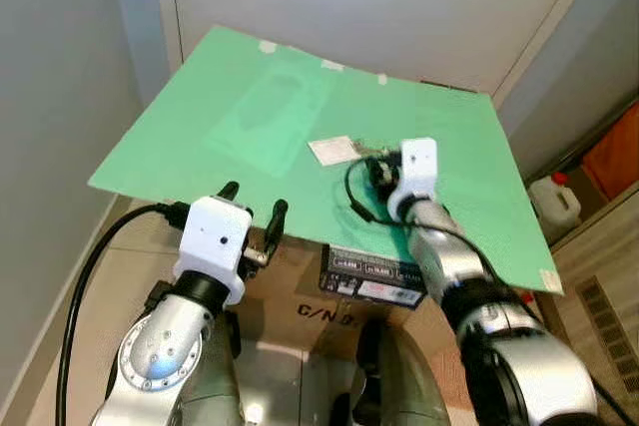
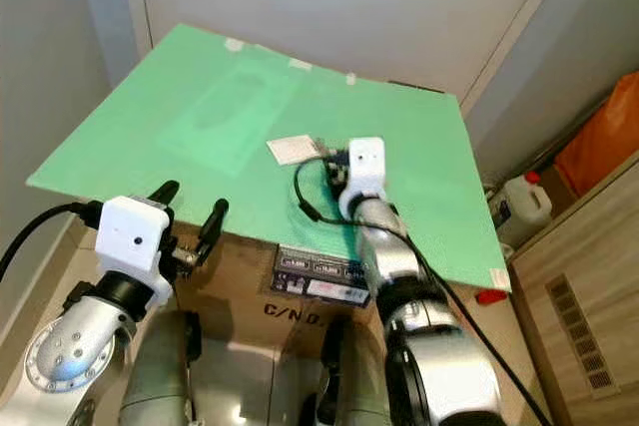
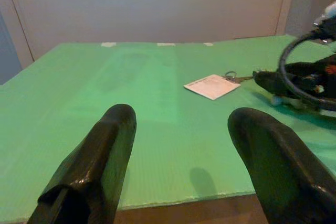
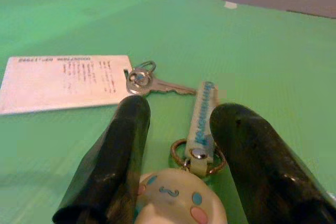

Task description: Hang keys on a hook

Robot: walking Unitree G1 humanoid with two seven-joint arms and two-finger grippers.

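Note:
The keys lie on a green board [image 1: 250, 107]: a silver key [image 4: 157, 83] on a ring beside a white card tag [image 4: 58, 80], near a pale strap [image 4: 203, 116] and a cream charm [image 4: 176, 200]. My right gripper [image 4: 182, 113] is low over the board, open, with one finger on each side of the strap, ring and charm. From the head camera, it sits just right of the tag [image 1: 332, 150]. My left gripper [image 1: 255, 199] hovers open at the board's near edge, holding nothing.
The board rests on a cardboard box [image 1: 329, 311] with a black labelled unit [image 1: 374, 274] under its front edge. A black cable [image 1: 351, 192] loops beside the right wrist. White walls stand behind. A white jug [image 1: 554, 199] and an orange object [image 1: 614, 162] sit at the right.

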